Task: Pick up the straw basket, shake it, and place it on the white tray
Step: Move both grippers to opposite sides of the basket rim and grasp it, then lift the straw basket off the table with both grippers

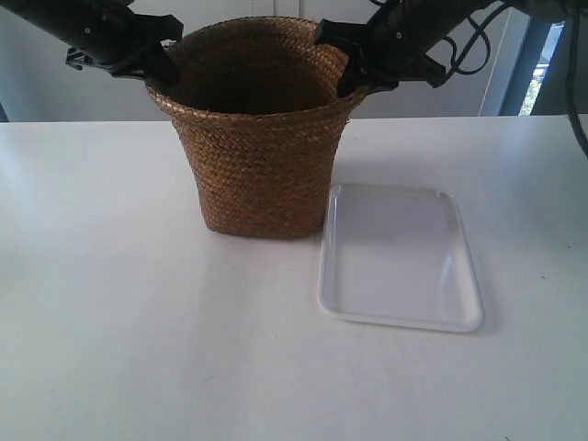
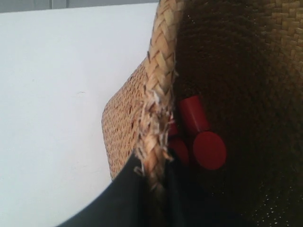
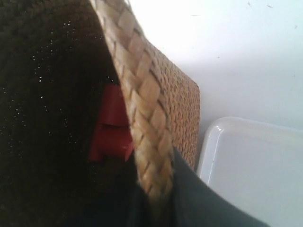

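Note:
The straw basket [image 1: 262,156] stands upright on the white table, just left of the white tray [image 1: 400,257] in the exterior view, their edges almost touching. My left gripper [image 1: 163,69] clamps the braided rim [image 2: 161,85] on the side away from the tray, one finger inside and one outside, shut [image 2: 154,175] on it. My right gripper [image 1: 354,78] grips the rim [image 3: 142,94] on the tray side the same way, shut [image 3: 154,189]. The tray [image 3: 255,165] lies flat with nothing on it.
Red cylindrical pieces [image 2: 208,149] and a red block [image 3: 111,127] lie at the bottom of the basket's dark interior. The white table [image 1: 110,303] stretches wide to the front and sides. A wall and a window frame [image 1: 528,64] stand behind.

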